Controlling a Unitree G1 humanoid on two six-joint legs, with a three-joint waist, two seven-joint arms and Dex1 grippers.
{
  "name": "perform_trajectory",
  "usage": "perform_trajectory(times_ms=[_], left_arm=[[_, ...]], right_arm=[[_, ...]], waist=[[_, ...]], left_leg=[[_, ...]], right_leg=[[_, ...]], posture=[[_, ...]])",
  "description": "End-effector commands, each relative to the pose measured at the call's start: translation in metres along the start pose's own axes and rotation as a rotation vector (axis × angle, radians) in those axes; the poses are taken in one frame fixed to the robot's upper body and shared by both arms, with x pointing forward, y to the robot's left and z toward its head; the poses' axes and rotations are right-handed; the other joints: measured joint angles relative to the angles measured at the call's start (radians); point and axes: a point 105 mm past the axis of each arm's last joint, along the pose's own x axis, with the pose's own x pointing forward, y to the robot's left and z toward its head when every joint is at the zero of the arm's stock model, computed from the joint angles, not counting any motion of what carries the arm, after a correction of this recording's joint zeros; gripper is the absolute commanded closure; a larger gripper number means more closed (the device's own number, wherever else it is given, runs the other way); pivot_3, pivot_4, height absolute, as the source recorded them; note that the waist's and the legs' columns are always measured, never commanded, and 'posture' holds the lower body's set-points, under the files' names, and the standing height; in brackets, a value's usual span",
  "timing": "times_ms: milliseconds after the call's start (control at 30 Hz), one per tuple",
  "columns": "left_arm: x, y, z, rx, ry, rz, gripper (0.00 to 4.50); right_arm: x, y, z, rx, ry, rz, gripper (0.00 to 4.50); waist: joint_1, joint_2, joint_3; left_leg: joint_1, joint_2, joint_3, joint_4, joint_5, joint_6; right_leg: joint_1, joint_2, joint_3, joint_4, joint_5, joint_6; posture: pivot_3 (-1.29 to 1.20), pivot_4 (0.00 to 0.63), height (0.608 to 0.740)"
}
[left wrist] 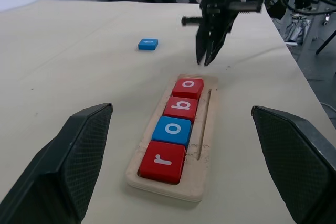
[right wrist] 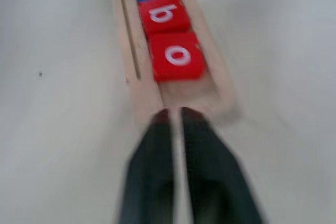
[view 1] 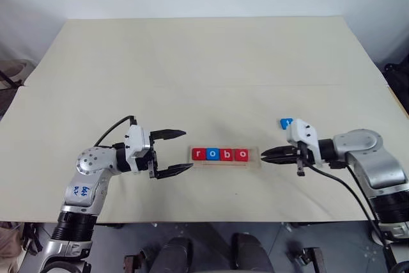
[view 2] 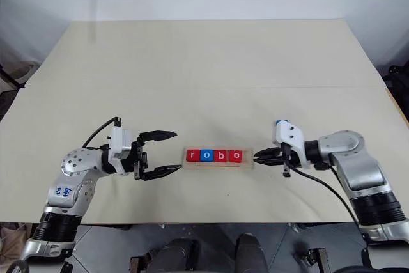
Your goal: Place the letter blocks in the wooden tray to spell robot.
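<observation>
The wooden tray (view 1: 254, 156) lies across the middle of the table's near part. Four letter blocks sit in a row in it: a red r (view 1: 199, 154), a blue o (view 1: 213, 154), a red b (view 1: 227, 154) and a red o (view 1: 241, 154). The slot's right end (right wrist: 181, 98) is bare. One more blue block (view 1: 285, 123) lies flat on the table behind my right wrist, apart from the tray. My right gripper (view 1: 263, 155) is shut on nothing, its tips just off the tray's right end. My left gripper (view 1: 188, 150) is open and empty, just left of the tray.
The pale tabletop (view 1: 204, 68) stretches wide beyond the tray, with a seam running across it. Its front edge runs close below both arms. A black cable (view 1: 348, 190) hangs from my right wrist.
</observation>
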Motion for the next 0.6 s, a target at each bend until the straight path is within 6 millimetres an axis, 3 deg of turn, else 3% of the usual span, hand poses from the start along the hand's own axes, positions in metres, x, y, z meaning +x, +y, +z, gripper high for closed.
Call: perform_trajectory(times_ms=[33,600], left_arm=[[-0.004,0.001,0.005,0.03,-0.003,-0.004,0.0],[-0.005,-0.001,0.006,0.03,0.003,0.012,0.0]], right_arm=[[0.004,-0.005,0.013,-0.034,-0.011,-0.021,4.48],[0.03,-0.009,0.023,-0.044,-0.016,-0.003,4.48]], waist=[[0.0,0.0,0.0],[-0.001,0.0,0.0]], left_leg=[[0.0,0.0,0.0,0.0,0.0,0.0],[0.0,0.0,0.0,0.0,0.0,0.0]], right_leg=[[0.0,0.0,0.0,0.0,0.0,0.0],[0.0,0.0,0.0,0.0,0.0,0.0]], posture=[[0.0,0.15,0.74],[0.0,0.15,0.74]])
